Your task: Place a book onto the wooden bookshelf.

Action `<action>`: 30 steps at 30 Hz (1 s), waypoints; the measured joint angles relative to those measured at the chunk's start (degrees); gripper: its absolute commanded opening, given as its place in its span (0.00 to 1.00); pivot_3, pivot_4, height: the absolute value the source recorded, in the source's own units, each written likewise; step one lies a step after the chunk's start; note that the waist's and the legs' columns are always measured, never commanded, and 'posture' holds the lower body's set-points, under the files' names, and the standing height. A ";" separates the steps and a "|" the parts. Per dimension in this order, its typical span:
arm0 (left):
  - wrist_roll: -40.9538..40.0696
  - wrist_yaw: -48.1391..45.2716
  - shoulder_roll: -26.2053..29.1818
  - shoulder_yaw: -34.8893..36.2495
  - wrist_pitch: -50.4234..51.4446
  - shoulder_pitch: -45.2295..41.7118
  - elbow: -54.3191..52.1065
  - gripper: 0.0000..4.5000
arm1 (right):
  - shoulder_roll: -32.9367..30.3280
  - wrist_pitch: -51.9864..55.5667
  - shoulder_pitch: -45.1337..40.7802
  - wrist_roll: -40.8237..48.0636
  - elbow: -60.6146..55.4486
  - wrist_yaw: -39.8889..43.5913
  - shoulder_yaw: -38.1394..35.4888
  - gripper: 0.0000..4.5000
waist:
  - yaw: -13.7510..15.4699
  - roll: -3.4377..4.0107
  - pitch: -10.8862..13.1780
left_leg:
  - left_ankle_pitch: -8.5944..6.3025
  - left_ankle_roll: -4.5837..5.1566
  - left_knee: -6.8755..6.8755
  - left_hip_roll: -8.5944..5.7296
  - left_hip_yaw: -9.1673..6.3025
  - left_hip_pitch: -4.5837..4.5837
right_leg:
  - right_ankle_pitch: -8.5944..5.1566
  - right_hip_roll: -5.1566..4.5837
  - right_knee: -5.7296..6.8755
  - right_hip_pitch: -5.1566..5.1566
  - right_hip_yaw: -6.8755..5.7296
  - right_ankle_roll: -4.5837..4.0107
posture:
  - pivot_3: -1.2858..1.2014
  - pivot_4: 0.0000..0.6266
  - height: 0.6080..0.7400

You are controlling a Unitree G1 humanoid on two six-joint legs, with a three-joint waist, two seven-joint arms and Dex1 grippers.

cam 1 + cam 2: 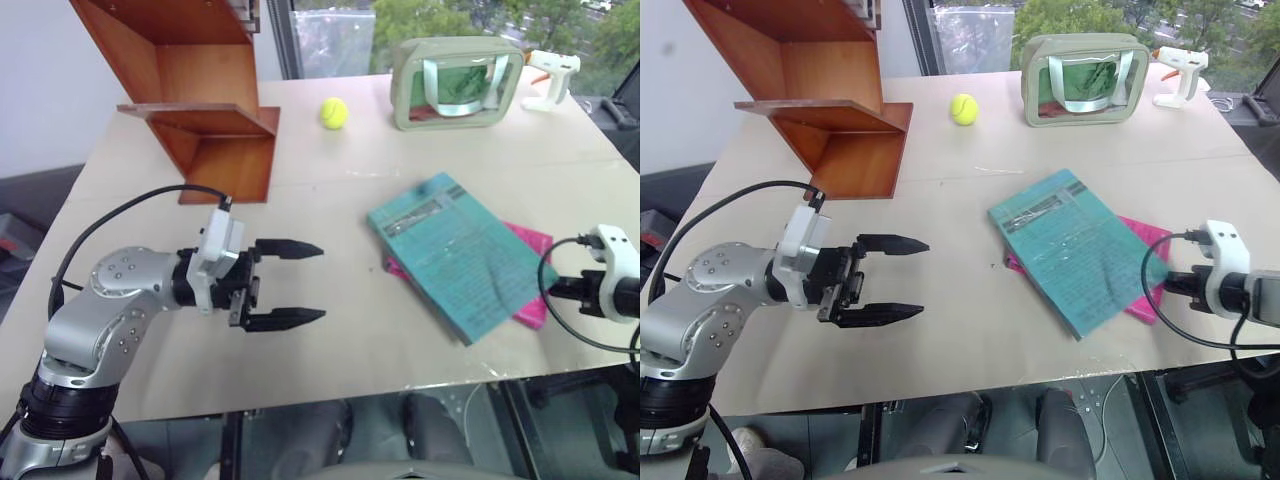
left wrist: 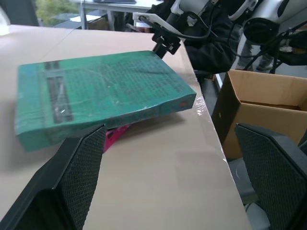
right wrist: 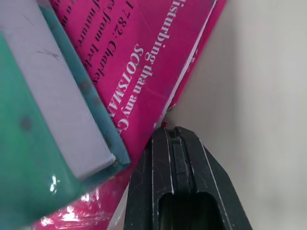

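**Teal book not yet lifted; shelving still to do**

Teal-green thick book (image 1: pixel 457 253) lies flat on the pale worktop (image 1: pixel 330 330), atop a bright pink book (image 1: pixel 531 270), at 4 o'clock from the reddish-brown zigzag wooden bookshelf (image 1: pixel 200 110), well apart. Left hand (image 1: pixel 295 283) hovers wide open, empty. Right hand (image 3: pixel 175 139) is closed, empty, at the pink book's corner. Grasp, carry and placement remain.

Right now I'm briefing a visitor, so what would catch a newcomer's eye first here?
Probably the teal book lying mid-table on top of a pink book, with the shut right gripper nosing at the pink book's edge. The open left gripper points at them across the table, and the wooden bookshelf stands at the far left corner.
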 measured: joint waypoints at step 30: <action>-37.57 51.80 -11.27 9.95 34.89 6.84 5.42 1.00 | 4.42 -53.44 -19.48 -25.40 21.68 20.48 33.03 0.01 | -1.26 -0.08 -0.06 | 0.07 -0.12 0.06 0.16 0.11 -0.02 | 0.25 0.22 -0.04 -0.13 0.09 -0.11 | 0.52 0.24 1.00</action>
